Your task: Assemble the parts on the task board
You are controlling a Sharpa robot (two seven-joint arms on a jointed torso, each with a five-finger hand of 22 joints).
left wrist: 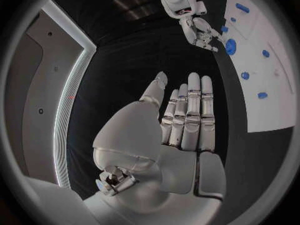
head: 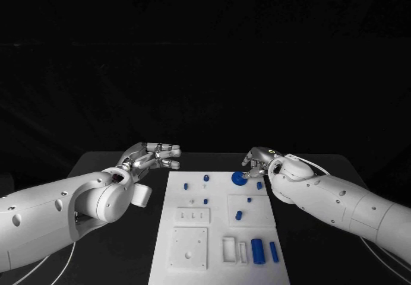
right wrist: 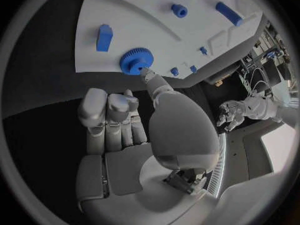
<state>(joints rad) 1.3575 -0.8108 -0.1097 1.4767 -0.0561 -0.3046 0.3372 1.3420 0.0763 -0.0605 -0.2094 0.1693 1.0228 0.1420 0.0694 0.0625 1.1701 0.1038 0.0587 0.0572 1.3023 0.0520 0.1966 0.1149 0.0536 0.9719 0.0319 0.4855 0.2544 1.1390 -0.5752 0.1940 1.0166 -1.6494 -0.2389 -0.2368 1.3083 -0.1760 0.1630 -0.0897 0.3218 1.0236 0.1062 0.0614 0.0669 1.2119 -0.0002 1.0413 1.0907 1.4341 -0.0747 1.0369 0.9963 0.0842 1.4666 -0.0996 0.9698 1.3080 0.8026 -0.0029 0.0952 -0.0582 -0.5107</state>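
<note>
Near the blue gear (right wrist: 135,61) your right hand (head: 257,162), fingers curled and holding nothing, should close its thumb gently on it, while the left hand (head: 152,157) waits beside the board (head: 193,249), fingers spread and empty.

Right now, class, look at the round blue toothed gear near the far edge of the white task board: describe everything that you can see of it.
The round blue toothed gear looks like moulded plastic, with fine teeth all round its rim and a raised hub in the middle. It lies flat at the far edge of the white task board, towards the robot's right. A fingertip of the silver right hand reaches to its rim and seems to touch it. The hand's other fingers are curled back beside it.
</note>
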